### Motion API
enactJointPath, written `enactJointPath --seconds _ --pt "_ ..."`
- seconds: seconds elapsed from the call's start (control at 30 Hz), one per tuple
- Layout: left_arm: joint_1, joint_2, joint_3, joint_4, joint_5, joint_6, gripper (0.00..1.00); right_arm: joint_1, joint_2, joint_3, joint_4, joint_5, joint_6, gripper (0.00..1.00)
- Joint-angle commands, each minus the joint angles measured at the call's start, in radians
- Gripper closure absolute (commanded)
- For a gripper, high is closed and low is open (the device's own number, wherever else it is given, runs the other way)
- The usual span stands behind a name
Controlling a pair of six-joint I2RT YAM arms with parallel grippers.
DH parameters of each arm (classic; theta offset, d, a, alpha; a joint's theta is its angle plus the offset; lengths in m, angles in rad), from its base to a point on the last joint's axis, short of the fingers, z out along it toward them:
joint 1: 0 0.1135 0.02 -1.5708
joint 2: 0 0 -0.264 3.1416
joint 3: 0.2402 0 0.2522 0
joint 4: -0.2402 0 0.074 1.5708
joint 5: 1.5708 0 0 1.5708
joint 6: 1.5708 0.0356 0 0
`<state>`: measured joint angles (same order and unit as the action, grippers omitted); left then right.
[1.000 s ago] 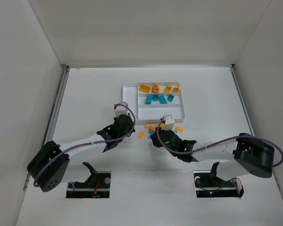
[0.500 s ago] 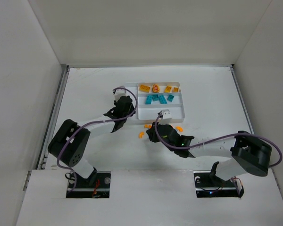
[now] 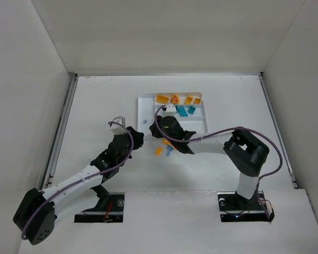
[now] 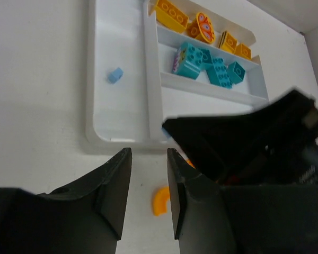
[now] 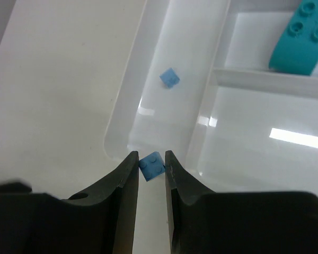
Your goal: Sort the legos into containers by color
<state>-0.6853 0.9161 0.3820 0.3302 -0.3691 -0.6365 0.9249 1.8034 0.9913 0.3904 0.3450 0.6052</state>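
Blue lego [image 5: 151,165] between right hand [image 5: 151,156] fingers

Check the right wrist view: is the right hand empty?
No, a small light blue plastic brick is pinched between the fingertips of the right hand.

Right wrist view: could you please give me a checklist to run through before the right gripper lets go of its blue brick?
1. Blue brick pinched between the right gripper fingertips: ok.
2. Brick over the narrow tray section: ok, though close to its near end.
3. Colour match: a second blue brick lies in that section: ok.
4. Left gripper outside the tray, jaws apart and empty: ok.
5. Drop height above the section floor: cannot tell.
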Motion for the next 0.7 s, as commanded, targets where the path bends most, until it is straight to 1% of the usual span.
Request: enactJointPath --seconds 0.0,0.07,0.17,0.2,0.27,0.33,0.37,0.47,0.53,0.57,0.67 --pt "-0.052 -0.094 -0.075 -0.088 -0.021 -0.057 0.71 -0.021 0.057 0.105 0.031 -0.040 -0.016 0.77" --pt "-0.094 -0.126 -0.104 -0.120 -0.027 -0.080 0.71 -0.030 0.092 0.153 0.012 -0.050 -0.013 0.73" --pt "-0.162 -0.143 -0.133 -0.126 -0.043 -0.112 0.71 -0.031 0.099 0.185 -0.002 -0.046 -0.018 0.57" --pt "-0.186 -0.138 -0.135 -0.123 -0.054 -0.121 0.71 -0.031 0.085 0.181 -0.002 -0.043 -0.018 0.53" --pt "-0.239 -0.106 -0.121 -0.109 -0.076 -0.132 0.71 -0.031 0.050 0.159 0.008 -0.034 -0.015 0.50" --pt "-0.294 -0.047 -0.094 -0.080 -0.085 -0.127 0.71 -0.031 -0.001 0.123 0.010 -0.028 -0.015 0.50" --pt "-0.321 -0.010 -0.080 -0.057 -0.090 -0.124 0.71 -0.033 -0.031 0.095 0.010 -0.020 -0.015 0.51" --pt "-0.400 0.125 -0.028 0.013 -0.112 -0.114 0.71 -0.028 -0.140 -0.023 0.028 0.018 -0.013 0.62" --pt "-0.423 0.208 0.006 0.036 -0.116 -0.091 0.70 -0.028 -0.220 -0.124 0.051 0.051 -0.002 0.73" --pt "-0.441 0.252 0.024 0.049 -0.117 -0.078 0.70 -0.025 -0.264 -0.190 0.062 0.069 0.005 0.76" --pt "-0.477 0.366 0.070 0.085 -0.136 -0.048 0.66 -0.013 -0.366 -0.327 0.056 0.106 0.045 0.78"
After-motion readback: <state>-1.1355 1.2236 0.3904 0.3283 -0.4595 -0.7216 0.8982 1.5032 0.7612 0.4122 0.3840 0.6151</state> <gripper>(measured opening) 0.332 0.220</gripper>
